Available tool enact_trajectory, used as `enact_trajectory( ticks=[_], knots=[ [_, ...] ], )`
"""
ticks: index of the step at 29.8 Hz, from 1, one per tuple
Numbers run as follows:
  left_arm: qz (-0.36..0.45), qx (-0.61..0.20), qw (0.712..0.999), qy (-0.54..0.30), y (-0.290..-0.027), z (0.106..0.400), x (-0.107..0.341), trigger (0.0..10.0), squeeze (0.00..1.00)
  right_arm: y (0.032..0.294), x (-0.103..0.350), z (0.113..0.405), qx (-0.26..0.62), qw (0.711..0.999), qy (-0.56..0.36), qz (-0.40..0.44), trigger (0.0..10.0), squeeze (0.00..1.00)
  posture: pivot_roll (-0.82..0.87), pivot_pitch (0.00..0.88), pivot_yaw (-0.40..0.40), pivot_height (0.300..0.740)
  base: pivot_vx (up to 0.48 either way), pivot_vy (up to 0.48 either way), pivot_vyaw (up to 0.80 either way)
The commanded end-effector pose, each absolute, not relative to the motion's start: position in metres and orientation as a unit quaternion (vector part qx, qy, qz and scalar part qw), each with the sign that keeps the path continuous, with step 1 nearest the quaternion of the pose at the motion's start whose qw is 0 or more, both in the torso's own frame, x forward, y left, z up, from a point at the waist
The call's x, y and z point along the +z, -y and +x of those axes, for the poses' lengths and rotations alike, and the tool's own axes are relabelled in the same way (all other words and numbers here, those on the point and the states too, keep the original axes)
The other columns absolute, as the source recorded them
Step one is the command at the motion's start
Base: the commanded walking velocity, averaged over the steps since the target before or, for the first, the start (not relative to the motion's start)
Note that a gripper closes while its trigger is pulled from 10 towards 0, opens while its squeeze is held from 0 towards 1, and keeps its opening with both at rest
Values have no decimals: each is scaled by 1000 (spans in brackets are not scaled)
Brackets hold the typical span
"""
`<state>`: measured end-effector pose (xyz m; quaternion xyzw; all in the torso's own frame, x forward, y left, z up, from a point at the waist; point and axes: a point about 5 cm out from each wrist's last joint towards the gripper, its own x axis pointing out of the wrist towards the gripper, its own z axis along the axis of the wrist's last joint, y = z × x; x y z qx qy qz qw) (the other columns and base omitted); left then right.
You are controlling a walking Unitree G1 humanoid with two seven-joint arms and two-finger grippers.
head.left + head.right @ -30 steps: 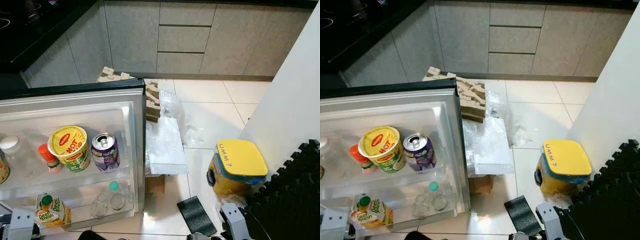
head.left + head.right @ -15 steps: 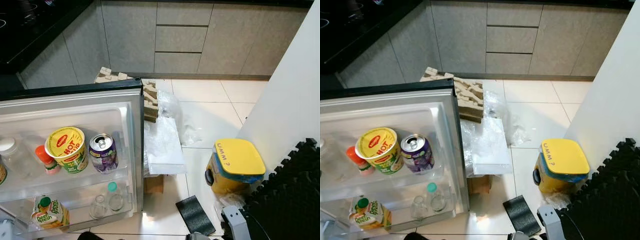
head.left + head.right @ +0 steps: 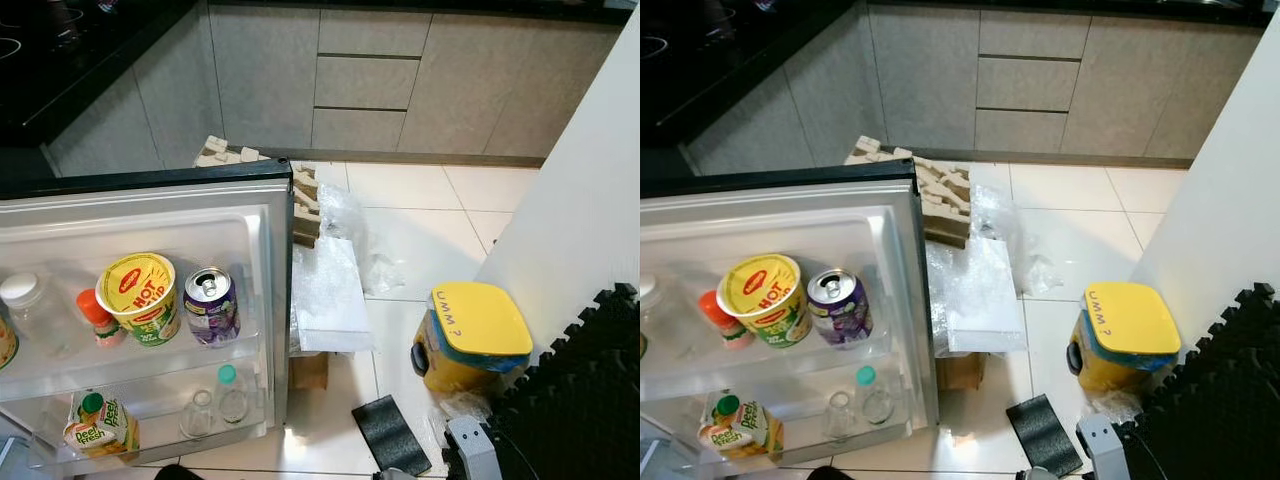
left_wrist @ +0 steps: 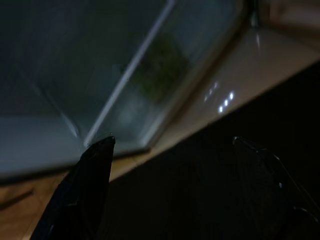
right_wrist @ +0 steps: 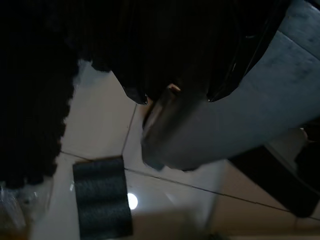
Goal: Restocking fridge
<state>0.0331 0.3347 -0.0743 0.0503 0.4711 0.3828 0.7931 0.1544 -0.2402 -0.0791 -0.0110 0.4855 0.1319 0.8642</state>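
Note:
The fridge door (image 3: 150, 215) stands open in front of me on the left. Its upper shelf holds a yellow noodle cup (image 3: 140, 297), a purple can (image 3: 211, 305), a small orange-capped bottle (image 3: 98, 317) and a clear white-capped bottle (image 3: 28, 310). On the lower shelf are a juice carton (image 3: 100, 425) and a small green-capped bottle (image 3: 231, 393). My left gripper (image 4: 172, 145) hangs low beside the door's bottom edge, open with nothing in it. My right arm (image 3: 472, 452) hangs idle at the lower right, above the floor tiles.
A yellow-lidded bin (image 3: 473, 335) stands on the floor to the right, by a white wall (image 3: 580, 200) and black foam mats (image 3: 580, 390). A plastic-wrapped white board (image 3: 326, 290), cardboard trays (image 3: 300, 195) and a small black mat (image 3: 388, 432) lie beside the door. Grey cabinets (image 3: 370, 80) line the back.
The camera has shifted slightly. My left arm has dropped lower, almost out of the bottom left corner. The items on the door shelves have not moved.

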Motion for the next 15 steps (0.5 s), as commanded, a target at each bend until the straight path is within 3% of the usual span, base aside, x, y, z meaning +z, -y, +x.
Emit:
enact_trajectory(
  ticks=[1, 15],
  knots=[
    [40, 373, 774, -511, -322, 21, -84, 10000, 0, 240, -85, 142, 124, 853, -507, 0, 10000, 0, -56, 36, -13, 655, 0, 0, 0],
    [21, 358, 771, -527, -311, 28, -89, 10000, 0, 239, -86, 141, 120, 852, -509, 10, 10000, 0, -51, 18, -13, 705, 0, 0, 0]
  ],
)
